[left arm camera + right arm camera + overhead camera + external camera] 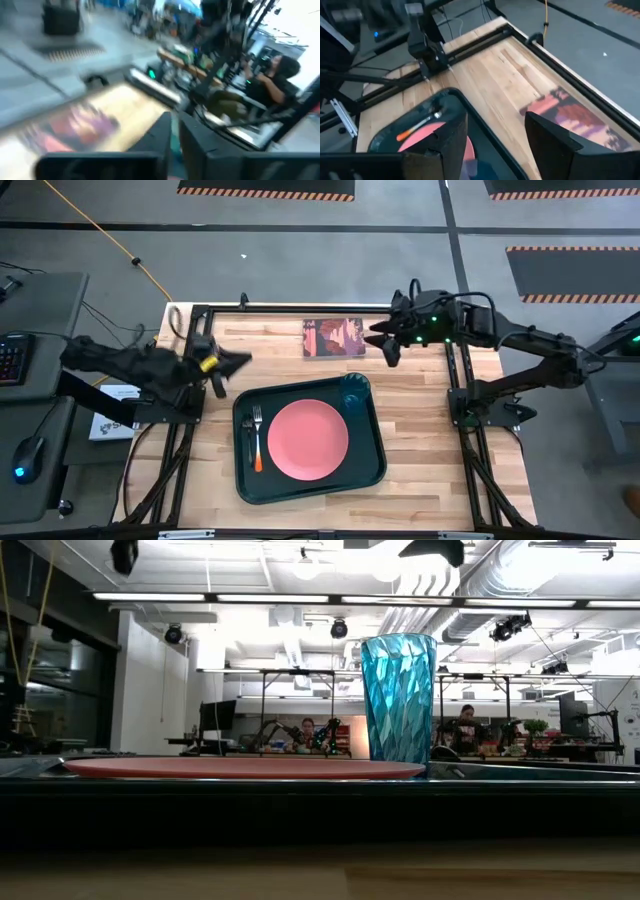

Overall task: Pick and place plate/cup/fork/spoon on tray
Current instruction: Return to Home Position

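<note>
The dark green tray lies in the middle of the table. The pink plate lies flat in it and also shows in the low view. The teal cup stands upright in the tray's far right corner, seen too in the low view. The fork, with its orange handle, lies along the tray's left side. A slim silver piece beside it looks like the spoon. My left gripper hovers off the tray's far left corner, shut and empty. My right gripper is open and empty above the table's far right.
A rectangular maroon picture card lies on the wood at the far edge, between the two grippers. Black frame rails run along the table's sides. Bare wood shows right of the tray. People sit in the room behind.
</note>
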Robot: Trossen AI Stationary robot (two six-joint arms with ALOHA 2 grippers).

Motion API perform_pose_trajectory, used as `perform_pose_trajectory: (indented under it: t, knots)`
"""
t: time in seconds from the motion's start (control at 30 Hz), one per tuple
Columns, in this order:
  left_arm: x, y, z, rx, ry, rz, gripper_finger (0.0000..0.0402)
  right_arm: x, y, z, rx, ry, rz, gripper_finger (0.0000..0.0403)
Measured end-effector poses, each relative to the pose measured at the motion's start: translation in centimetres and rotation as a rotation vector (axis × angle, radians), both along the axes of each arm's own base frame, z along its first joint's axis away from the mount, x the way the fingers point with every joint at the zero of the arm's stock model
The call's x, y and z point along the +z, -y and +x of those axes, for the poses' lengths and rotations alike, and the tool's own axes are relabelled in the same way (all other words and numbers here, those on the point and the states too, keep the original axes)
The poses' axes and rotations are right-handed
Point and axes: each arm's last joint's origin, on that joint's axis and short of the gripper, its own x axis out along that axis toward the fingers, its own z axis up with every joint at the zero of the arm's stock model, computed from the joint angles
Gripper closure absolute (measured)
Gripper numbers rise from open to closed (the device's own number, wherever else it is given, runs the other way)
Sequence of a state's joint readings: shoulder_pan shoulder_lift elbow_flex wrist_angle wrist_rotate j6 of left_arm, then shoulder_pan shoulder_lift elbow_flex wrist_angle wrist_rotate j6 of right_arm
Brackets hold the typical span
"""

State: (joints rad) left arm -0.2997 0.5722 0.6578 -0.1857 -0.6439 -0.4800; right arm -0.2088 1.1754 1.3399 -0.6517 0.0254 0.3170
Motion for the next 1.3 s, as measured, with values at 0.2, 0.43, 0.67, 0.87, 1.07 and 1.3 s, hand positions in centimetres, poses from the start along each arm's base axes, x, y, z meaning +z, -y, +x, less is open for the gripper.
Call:
perform_pose_trajectory:
  t: [0.2, 0.43, 0.67, 0.87, 1.07, 1.3]
  knots:
    - [3.1, -2.3, -1.7, 0.078, 0.056, 0.200, 0.0396, -0.4, -1.2, -0.8, 0.004, -0.061, 0.045, 0.0276]
    - [2.5, -2.7, -1.6, -0.015, 0.102, 0.214, 0.0401, -0.5, -3.4, -0.5, 0.050, -0.065, 0.081, 0.0394]
    - [0.0, -2.7, -0.4, -0.052, 0.078, 0.153, 0.0401, -0.4, -4.8, -1.1, 0.040, -0.072, 0.096, 0.0400]
    - [-2.8, -2.7, -0.3, -0.055, 0.069, 0.127, 0.0401, -0.4, -4.8, -1.1, 0.035, -0.075, 0.098, 0.0402]
    - [-6.7, -2.7, -1.1, -0.058, 0.117, 0.054, 0.0401, -0.4, -4.6, -1.1, 0.037, -0.077, 0.105, 0.0402]
    - [-10.2, -2.8, -2.2, -0.045, 0.206, -0.014, 0.0401, -3.2, -4.1, -2.0, 0.045, -0.010, 0.189, 0.0403]
